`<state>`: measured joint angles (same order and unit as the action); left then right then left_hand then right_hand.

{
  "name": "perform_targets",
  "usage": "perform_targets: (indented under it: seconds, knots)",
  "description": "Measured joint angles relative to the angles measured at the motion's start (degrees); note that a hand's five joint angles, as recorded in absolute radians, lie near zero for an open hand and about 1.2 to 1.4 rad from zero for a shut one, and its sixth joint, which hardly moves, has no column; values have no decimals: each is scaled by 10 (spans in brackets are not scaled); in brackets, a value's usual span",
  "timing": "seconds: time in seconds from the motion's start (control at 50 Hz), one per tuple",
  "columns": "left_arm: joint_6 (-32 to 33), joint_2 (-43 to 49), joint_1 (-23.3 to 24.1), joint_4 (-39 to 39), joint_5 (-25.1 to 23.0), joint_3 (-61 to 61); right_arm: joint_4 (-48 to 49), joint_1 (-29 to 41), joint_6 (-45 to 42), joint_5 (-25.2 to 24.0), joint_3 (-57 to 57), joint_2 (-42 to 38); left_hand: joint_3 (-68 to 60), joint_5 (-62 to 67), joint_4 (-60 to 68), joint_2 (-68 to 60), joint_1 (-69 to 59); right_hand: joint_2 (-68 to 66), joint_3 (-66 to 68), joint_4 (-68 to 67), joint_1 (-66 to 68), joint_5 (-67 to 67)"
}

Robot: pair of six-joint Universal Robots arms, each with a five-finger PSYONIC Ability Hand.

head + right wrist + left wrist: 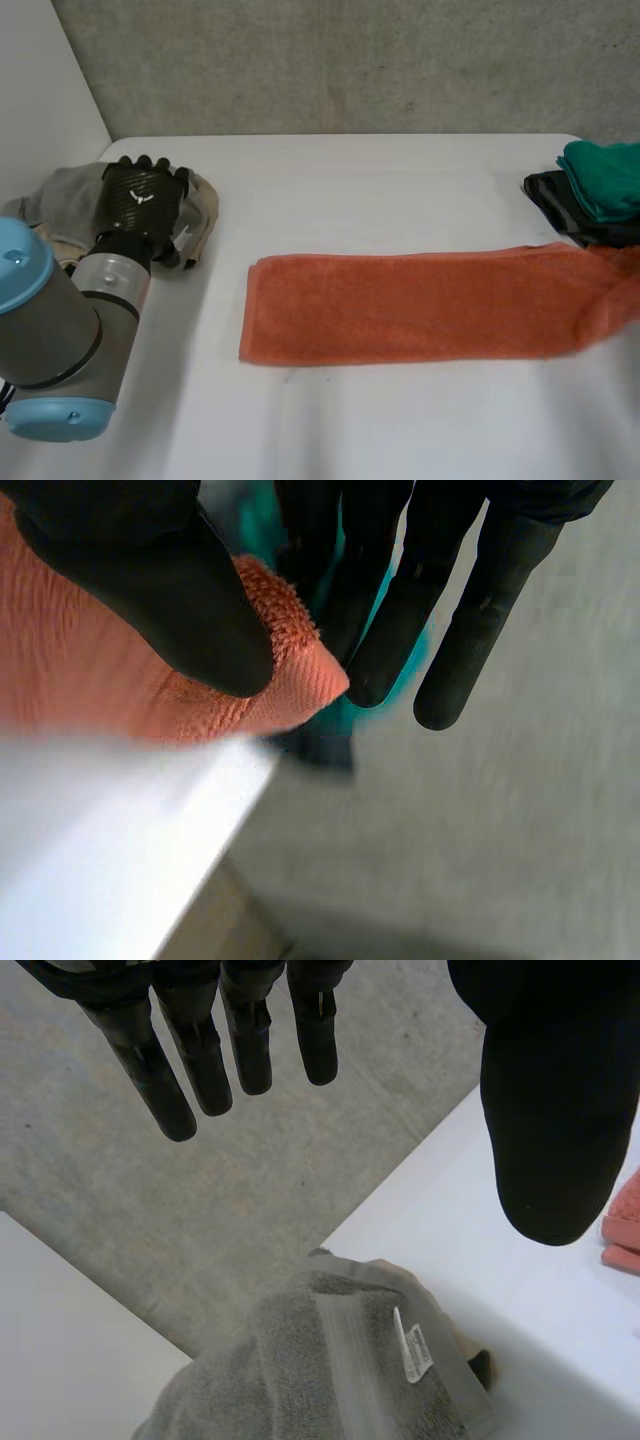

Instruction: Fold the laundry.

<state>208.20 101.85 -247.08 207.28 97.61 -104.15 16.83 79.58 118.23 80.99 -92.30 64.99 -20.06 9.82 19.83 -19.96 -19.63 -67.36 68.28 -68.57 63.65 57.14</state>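
On my feed the white table (400, 170) takes up most of the head view. The orange towel (410, 305) is the biggest item on it. It's spread flat as a long strip from approx the middle of the table over to the R side, w/ its near-L corner square on the surface. Its R end lifts off the table at the view's edge.

L arm (60, 320) comes in at the L side and reaches over a grey towel (65, 200) that's bunched in a heap near the table's L edge. A tan cloth (205, 215) pokes out from under the heap on the side facing the orange towel, but the two are apart.

Far R corner has a small stack w/ a green cloth (605, 175) on top of a dark cloth (560, 205), just beyond the orange towel's raised end.

L hand (145, 195) hangs above the grey heap. Per the L wrist cam, its fingers are straight and spread, thumb well apart, nothing in it.

R hand (150, 590) is pinching a corner of the orange towel btwn thumb and fingers, green cloth visible behind.

Smallest is a white tag (410, 1345) on the grey towel's band.
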Motion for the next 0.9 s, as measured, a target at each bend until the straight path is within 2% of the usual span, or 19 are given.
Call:
perform_targets:
  seconds: [0.02, 0.14, 0.18, 0.2, 0.24, 0.3, 0.42, 0.46, 0.5, 0.52, 0.56, 0.58, 0.62, 0.7, 0.8, 0.9]
  knots:
    - [0, -2, 0, 0, 0, -1, 3, 13, 1, 0, 0, 3, 0, 0, 0, 0, 0, -1, 0, 0, 0, 0]
    - [-3, -36, 2, 0, 1, -14, 59, 203, 24, -14, 0, 26, 0, -2, -1, 0, 0, -4, 2, -1, 0, 0]
    - [-3, -38, 2, 0, 1, -15, 66, 223, 25, -18, 0, 26, 0, -2, -1, 0, 0, -4, 2, -1, 0, 0]
    - [-7, -49, 4, 0, 2, -19, 96, 314, 29, -43, 3, 15, 0, -4, -1, 1, 0, -4, 2, -2, 0, 0]
    - [-10, -54, 7, -1, 2, -21, 116, 382, 28, -69, 8, -6, 0, -4, -1, 1, 0, -4, 2, -2, 0, 0]
    - [-14, -57, 12, 0, 2, -22, 133, 458, 23, -104, 20, -48, 0, -4, -1, 1, 0, -4, 2, -2, 0, 0]
    - [-18, -53, 26, 0, 2, -22, 142, 539, 14, -143, 35, -120, 0, -4, -2, 1, 0, -4, 2, -2, 0, 0]
    - [-18, -50, 31, 0, 2, -21, 141, 546, 14, -146, 35, -128, 0, -4, -3, 1, 0, -4, 2, -2, 0, 0]
    - [-18, -48, 35, 1, 1, -19, 139, 552, 14, -150, 32, -136, 0, -4, -3, 1, 0, 53, -58, 49, -34, -43]
    - [-18, -46, 37, 2, 1, -17, 139, 552, 14, -150, 31, -137, 0, -4, -3, 1, 0, 116, -120, 111, -88, -103]
    - [-18, -37, 46, 4, 1, -10, 137, 551, 20, -148, 22, -136, 0, -4, -3, 1, 0, 361, -359, 362, -337, -362]
    - [-18, -35, 47, 4, 1, -8, 137, 550, 22, -147, 20, -135, 0, -4, -3, 1, 0, 395, -392, 384, -358, -385]
    - [-18, -23, 60, 5, 1, 4, 136, 545, 37, -142, 8, -123, 0, -4, -3, 1, 0, 532, -535, 539, -493, -529]
    - [-18, -1, 86, 6, 1, 24, 131, 512, 96, -130, -20, -77, 0, -4, -3, 1, 0, 551, -560, 566, -504, -543]
    - [-18, 52, 138, 7, 1, 63, 88, 400, 261, -97, -71, 8, 0, -4, -3, 1, 0, 551, -560, 566, -504, -543]
    - [-19, 108, 174, 7, 2, 95, 21, 330, 347, -79, -100, 40, 0, -4, -3, 1, 0, 551, -560, 566, -504, -543]
